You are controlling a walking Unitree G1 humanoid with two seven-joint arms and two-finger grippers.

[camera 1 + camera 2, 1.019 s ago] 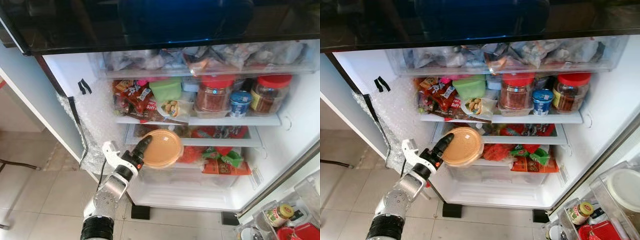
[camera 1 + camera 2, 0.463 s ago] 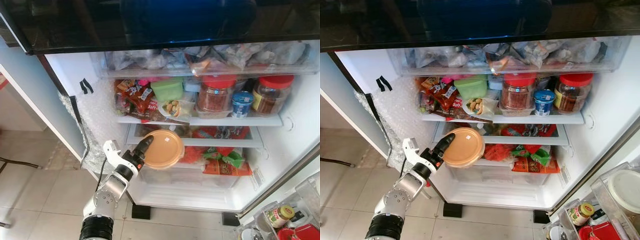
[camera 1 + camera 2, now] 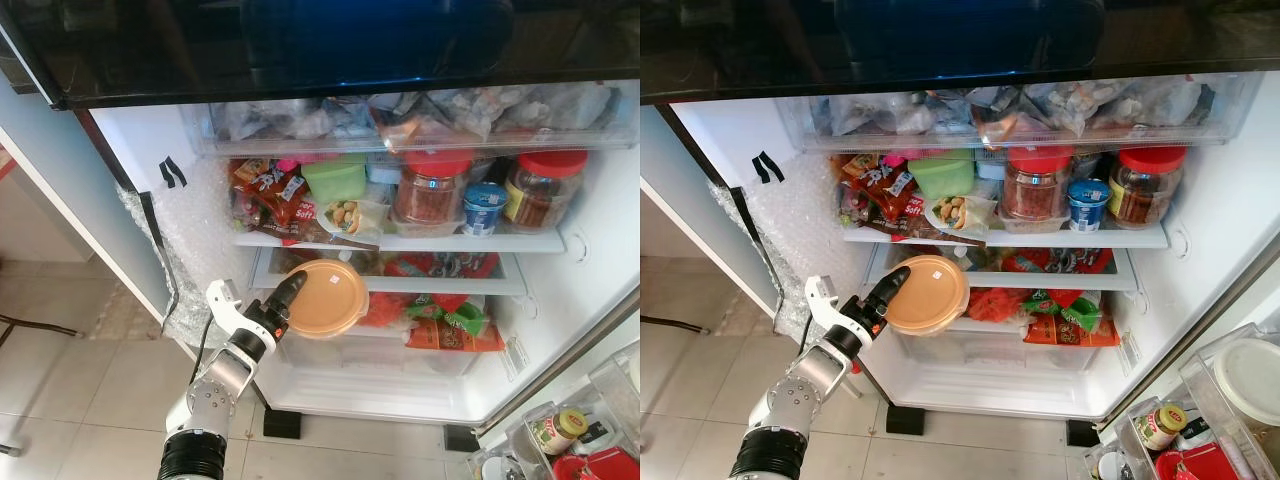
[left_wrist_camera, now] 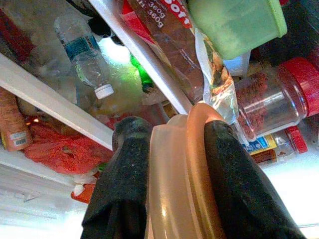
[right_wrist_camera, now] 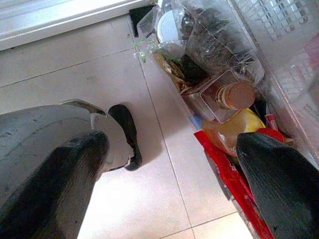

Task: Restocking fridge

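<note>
barely shifted since a second ago: left gripper (image 3: 290,296) still pinching orange lidded container (image 3: 324,297) by its rim, held on edge before the front edge of the fridge's middle shelf (image 3: 400,285). stocking step midway, seemingly; next calls for levelling and sliding inward past red packets (image 3: 438,331). smooth round plastic, slick. right gripper (image 5: 169,184) spread wide, idle over tiled floor (image 5: 99,74).
</note>
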